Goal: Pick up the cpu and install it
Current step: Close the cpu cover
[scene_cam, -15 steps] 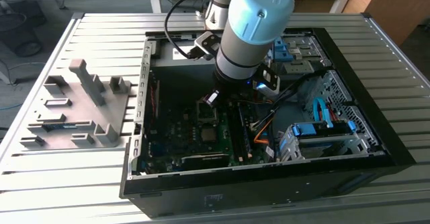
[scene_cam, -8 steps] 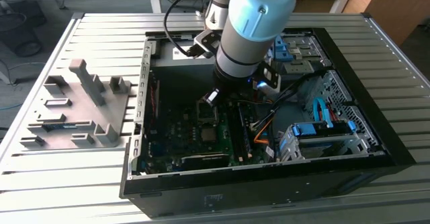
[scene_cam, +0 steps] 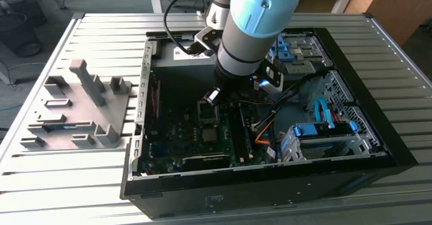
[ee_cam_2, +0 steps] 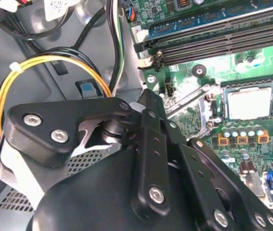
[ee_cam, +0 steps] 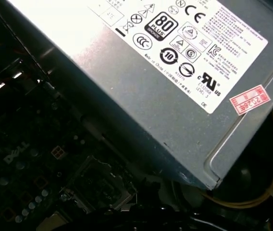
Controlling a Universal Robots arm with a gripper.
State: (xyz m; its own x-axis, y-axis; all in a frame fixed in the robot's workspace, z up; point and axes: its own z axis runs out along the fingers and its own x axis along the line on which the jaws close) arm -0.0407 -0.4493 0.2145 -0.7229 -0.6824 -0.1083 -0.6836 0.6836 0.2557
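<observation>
The arm reaches down into the open PC case (scene_cam: 378,149), which lies on its side on the slatted metal surface (scene_cam: 101,28). In the exterior view the end effector (scene_cam: 213,96) hangs low over the motherboard (scene_cam: 196,134), near the case's upper interior, just below the grey power-supply box (ee_cam: 141,82).

The cpu (ee_cam_2: 250,103) sits in its socket on the green board: in the second wrist view its pale silver top lies flat inside the black socket frame, with the retention bracket (ee_cam_2: 194,103) swung open beside it. The cpu is apart from the end effector, not touching it; the black linkage of the end effector (ee_cam_2: 151,144) fills the foreground, and the socket lies beyond it, near the memory slots (ee_cam_2: 213,33).

Whether the fingers are spread or pressed together cannot be told: the fingertips are hidden.

A grey parts fixture (scene_cam: 78,108) stands on the surface at the exterior view's left of the case
</observation>
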